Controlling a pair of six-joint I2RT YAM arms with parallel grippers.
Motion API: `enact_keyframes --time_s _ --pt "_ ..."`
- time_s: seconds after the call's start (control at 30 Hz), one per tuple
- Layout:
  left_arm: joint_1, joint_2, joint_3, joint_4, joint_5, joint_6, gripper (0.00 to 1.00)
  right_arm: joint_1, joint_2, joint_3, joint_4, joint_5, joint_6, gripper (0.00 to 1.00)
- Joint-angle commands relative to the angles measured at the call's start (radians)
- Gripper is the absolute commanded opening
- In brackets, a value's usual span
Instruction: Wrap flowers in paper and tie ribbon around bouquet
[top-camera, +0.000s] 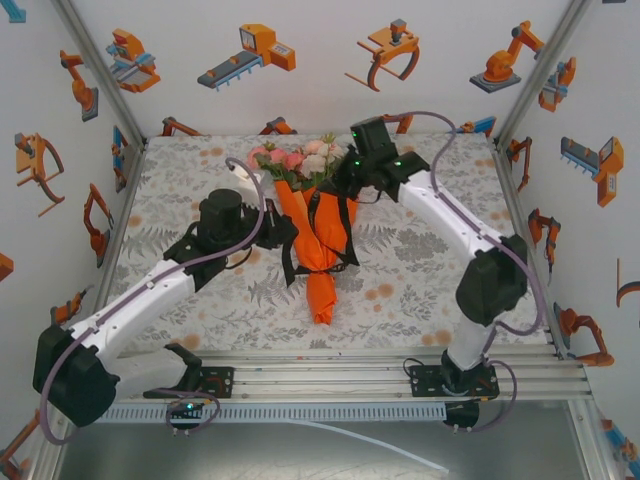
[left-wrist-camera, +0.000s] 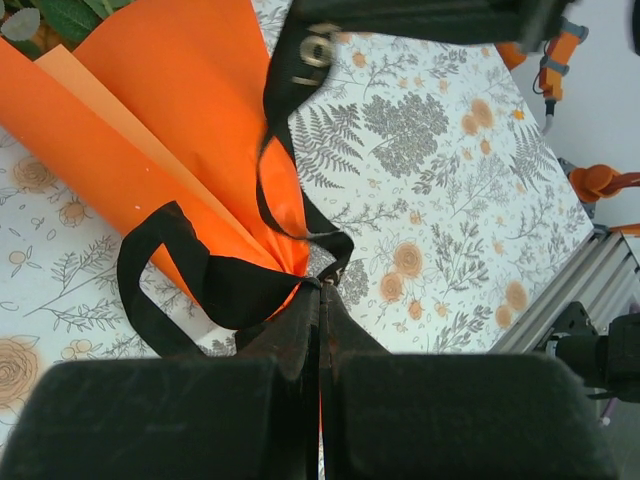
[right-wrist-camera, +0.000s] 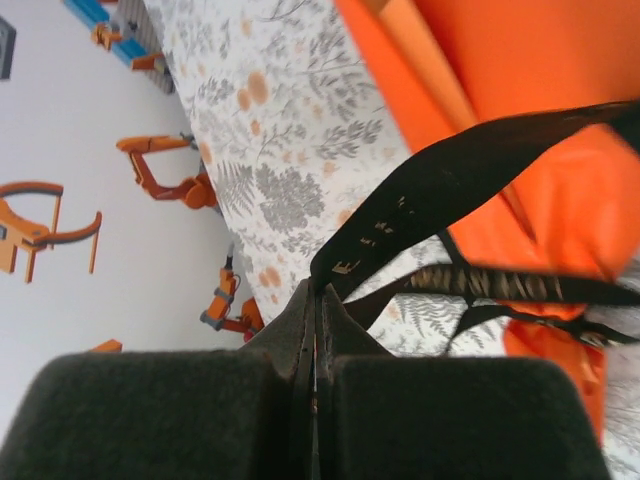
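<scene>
Top external: bouquet (top-camera: 318, 262) lies between left hand (top-camera: 286, 236) and right hand (top-camera: 338, 192), both pinching the ribbon (top-camera: 349, 228).

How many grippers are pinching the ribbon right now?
2: left gripper shut on the ribbon at the bouquet's left side; right gripper shut on a strand beside the paper.

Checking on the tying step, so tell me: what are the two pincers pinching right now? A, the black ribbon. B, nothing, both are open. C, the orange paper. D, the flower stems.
A: the left pincer and the right pincer are each shut on a strand of the black ribbon, which loops around the orange paper.
</scene>
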Motion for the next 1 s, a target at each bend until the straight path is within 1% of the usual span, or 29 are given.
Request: enact_keyframes --time_s 0.0,0.13,0.17,0.2,0.23,0.3,0.33,0.43,0.5,0.6,0.67,0.7,0.73,0.8,0.83,0.87,0.93,0.97 --pt "-0.014 -0.033 -0.01 -0.015 0.012 0.015 0.0 0.039 0.111 0.134 -0.069 0.018 -0.018 0.0" --pt "-0.04 -0.05 -0.02 -0.005 0.006 0.017 0.0 0.126 0.246 0.308 -0.112 -0.02 -0.077 0.01" --pt "-0.043 -0.053 -0.021 0.004 0.012 0.017 0.0 0.146 0.269 0.338 -0.117 -0.026 -0.089 0.07" --pt "-0.05 -0.053 -0.021 0.017 0.015 0.016 0.0 0.17 0.287 0.367 -0.119 -0.043 -0.108 0.15" --pt "-0.056 -0.049 -0.021 0.028 0.018 0.017 0.0 0.188 0.307 0.394 -0.118 -0.064 -0.126 0.21" --pt "-0.062 -0.043 -0.017 0.038 0.017 0.017 0.0 0.204 0.319 0.423 -0.119 -0.096 -0.152 0.35" --pt "-0.065 -0.036 -0.014 0.036 0.015 0.017 0.0 0.204 0.311 0.429 -0.123 -0.094 -0.176 0.41" --pt "-0.069 -0.023 -0.014 0.038 0.009 0.014 0.0 0.186 0.244 0.4 -0.132 -0.005 -0.264 0.5" --pt "-0.069 -0.017 -0.014 0.036 0.002 0.013 0.0 0.157 0.195 0.357 -0.12 0.007 -0.281 0.53" --pt "-0.069 -0.012 -0.009 0.038 -0.014 0.015 0.0 0.099 0.139 0.279 -0.083 -0.053 -0.291 0.53" --pt "-0.068 -0.005 -0.001 0.029 -0.046 0.008 0.0 0.058 0.09 0.203 -0.059 -0.079 -0.318 0.53" --pt "-0.069 -0.001 0.01 0.009 -0.081 0.0 0.0 0.034 0.055 0.139 -0.031 -0.099 -0.336 0.53" --pt "-0.069 0.006 0.022 -0.013 -0.12 -0.007 0.0 0.009 0.005 0.053 0.012 -0.118 -0.348 0.53" --pt "-0.068 0.026 0.047 -0.057 -0.221 -0.041 0.0 -0.016 -0.106 -0.134 0.112 -0.114 -0.393 0.53" --pt "-0.069 0.044 0.062 -0.075 -0.261 -0.063 0.01 -0.015 -0.174 -0.252 0.189 -0.095 -0.431 0.52" --pt "-0.067 0.062 0.074 -0.078 -0.271 -0.068 0.01 -0.005 -0.244 -0.362 0.276 -0.086 -0.465 0.52" --pt "-0.066 0.113 0.114 -0.091 -0.244 -0.057 0.01 0.02 -0.378 -0.621 0.565 -0.119 -0.527 0.52" --pt "-0.067 0.131 0.131 -0.1 -0.238 -0.058 0.01 0.029 -0.418 -0.715 0.69 -0.152 -0.564 0.53"
